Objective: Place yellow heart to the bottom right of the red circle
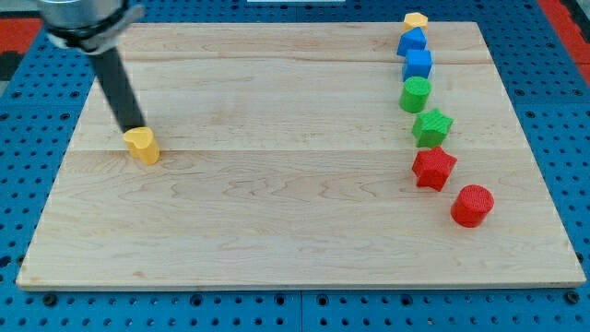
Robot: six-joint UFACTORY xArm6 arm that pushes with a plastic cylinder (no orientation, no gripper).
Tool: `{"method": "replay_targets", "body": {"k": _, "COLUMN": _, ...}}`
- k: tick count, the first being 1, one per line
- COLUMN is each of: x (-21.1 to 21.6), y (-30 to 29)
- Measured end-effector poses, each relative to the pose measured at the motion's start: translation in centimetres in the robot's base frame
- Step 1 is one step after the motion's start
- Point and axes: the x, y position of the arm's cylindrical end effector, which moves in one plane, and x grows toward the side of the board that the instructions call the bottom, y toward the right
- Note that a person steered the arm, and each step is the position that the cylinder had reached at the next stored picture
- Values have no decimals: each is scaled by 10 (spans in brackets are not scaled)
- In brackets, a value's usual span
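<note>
The yellow heart (pixel 142 145) lies on the wooden board (pixel 295 231) at the view's left. My tip (pixel 132 127) is at the heart's upper left edge, touching or almost touching it. The red circle (pixel 472 205) sits far off at the view's right, lowest in a line of blocks. The rod slants up to the view's top left corner.
A line of blocks runs down the view's right side: a yellow block (pixel 416 19) at the top, two blue blocks (pixel 412 41) (pixel 418 64), a green circle (pixel 415 94), a green star (pixel 431 127), a red star (pixel 433 168). A blue pegboard (pixel 553 37) surrounds the board.
</note>
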Motion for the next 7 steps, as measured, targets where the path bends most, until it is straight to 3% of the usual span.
{"method": "replay_targets", "body": {"k": 1, "x": 20, "y": -10}}
{"method": "replay_targets", "body": {"k": 3, "x": 44, "y": 89}}
{"method": "replay_targets", "body": {"k": 7, "x": 31, "y": 186}}
